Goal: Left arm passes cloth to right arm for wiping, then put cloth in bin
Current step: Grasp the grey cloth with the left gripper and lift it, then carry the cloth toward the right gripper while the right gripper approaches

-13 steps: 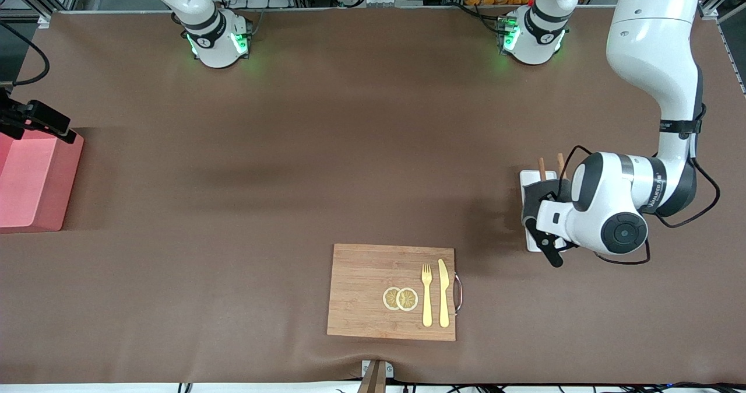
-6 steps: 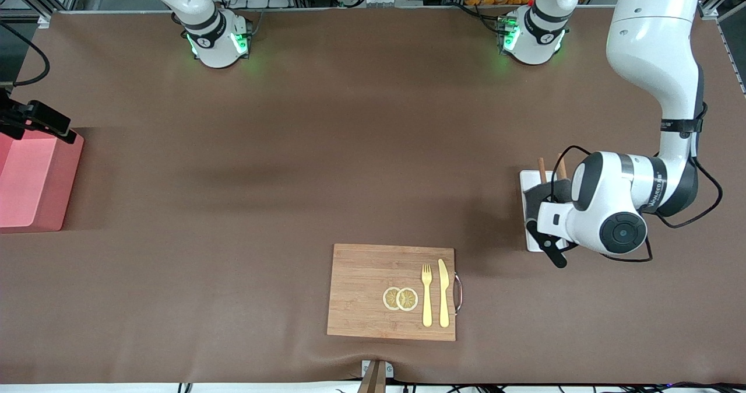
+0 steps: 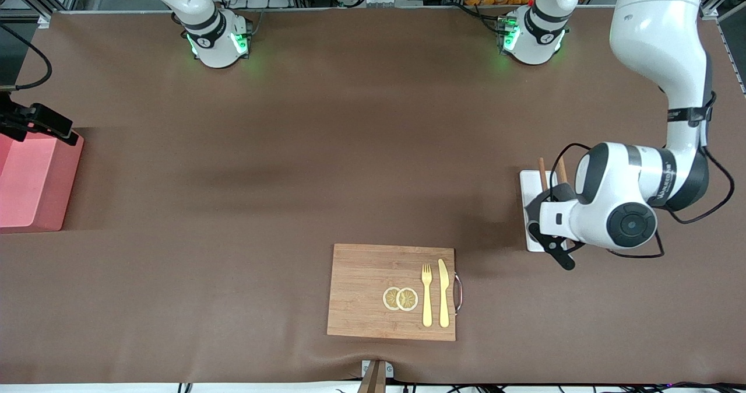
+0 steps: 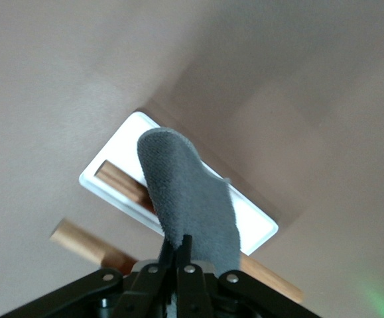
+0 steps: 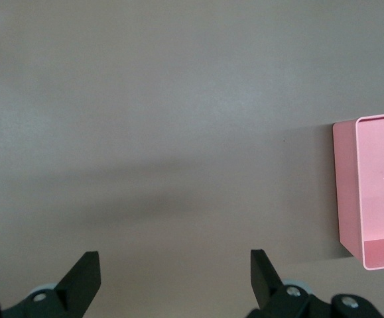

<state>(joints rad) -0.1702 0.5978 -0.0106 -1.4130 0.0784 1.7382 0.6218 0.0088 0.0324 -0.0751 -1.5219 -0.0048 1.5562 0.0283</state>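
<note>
My left gripper is shut on the dark grey cloth and holds it up over the white tray. In the left wrist view the cloth hangs from my closed left gripper above the tray. The pink bin stands at the right arm's end of the table. My right gripper is open and empty, high over bare table, with the bin off to one side. Its fingers show in the front view.
Two wooden sticks lie across the tray; they also show in the left wrist view. A wooden board with a gold fork, a gold knife and lemon slices lies nearer the front camera.
My left gripper has lifted the cloth up off the tray, and the arm has shifted slightly toward its own end of the table. More of the tray shows bare.
</note>
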